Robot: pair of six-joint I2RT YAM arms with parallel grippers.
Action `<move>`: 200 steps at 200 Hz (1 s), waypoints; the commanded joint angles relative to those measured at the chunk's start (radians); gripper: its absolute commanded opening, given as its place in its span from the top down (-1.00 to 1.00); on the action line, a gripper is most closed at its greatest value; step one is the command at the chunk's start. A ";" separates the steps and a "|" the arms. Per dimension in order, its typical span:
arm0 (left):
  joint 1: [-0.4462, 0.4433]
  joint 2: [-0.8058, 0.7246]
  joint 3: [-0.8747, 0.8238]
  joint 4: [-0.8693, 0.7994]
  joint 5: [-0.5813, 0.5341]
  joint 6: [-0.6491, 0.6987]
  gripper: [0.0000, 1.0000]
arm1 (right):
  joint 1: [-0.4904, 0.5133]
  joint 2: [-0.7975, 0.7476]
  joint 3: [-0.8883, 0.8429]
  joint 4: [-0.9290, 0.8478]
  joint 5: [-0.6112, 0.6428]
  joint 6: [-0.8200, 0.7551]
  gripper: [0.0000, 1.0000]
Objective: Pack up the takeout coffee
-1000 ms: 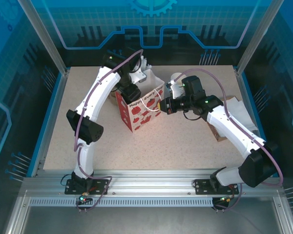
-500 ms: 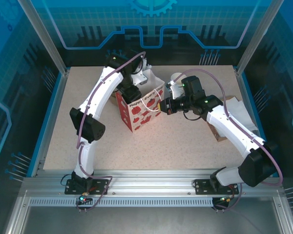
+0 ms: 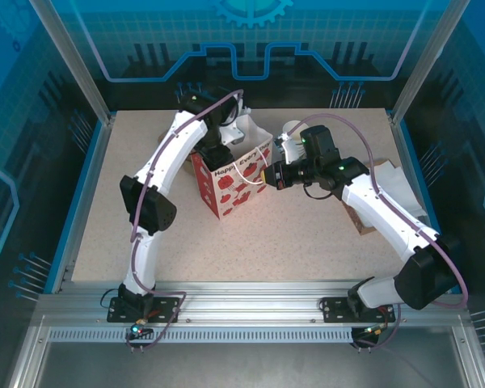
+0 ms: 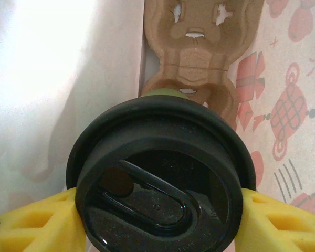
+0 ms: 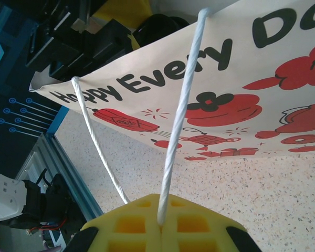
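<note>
Glossy plastic-lidded takeout coffee (image 4: 157,184), matt paper bag (image 5: 241,79)

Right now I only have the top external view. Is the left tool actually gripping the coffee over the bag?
Observer: Yes. In the left wrist view, the left tool has its yellow fingers against both sides of the takeout coffee, on its black lid.
Operator: What's beneath it?
Observer: A brown pulp cup carrier lies inside the paper bag, below the cup.
Operator: And the right tool?
Observer: The right tool is shut on the bag's white rope handle, which runs taut.
</note>
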 commanded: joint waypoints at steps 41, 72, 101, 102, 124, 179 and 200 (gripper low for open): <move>0.010 0.038 -0.002 -0.025 -0.003 0.023 0.05 | 0.015 0.013 0.021 -0.019 0.008 -0.019 0.92; 0.010 0.055 -0.001 -0.019 -0.006 0.018 0.05 | 0.015 0.012 0.020 -0.017 0.006 -0.017 0.92; 0.010 0.072 0.000 -0.017 -0.006 0.013 0.05 | 0.015 0.011 0.018 -0.018 0.006 -0.019 0.92; 0.010 0.072 0.000 -0.017 -0.005 0.013 0.05 | 0.016 0.011 0.018 -0.018 0.006 -0.019 0.92; 0.011 0.082 -0.002 -0.013 0.001 0.011 0.05 | 0.015 0.009 0.015 -0.017 0.006 -0.019 0.92; 0.013 0.094 -0.007 -0.010 0.005 0.006 0.05 | 0.016 0.006 0.014 -0.017 0.006 -0.019 0.91; 0.013 0.095 -0.012 -0.011 0.006 0.005 0.05 | 0.015 0.006 0.014 -0.017 0.006 -0.020 0.92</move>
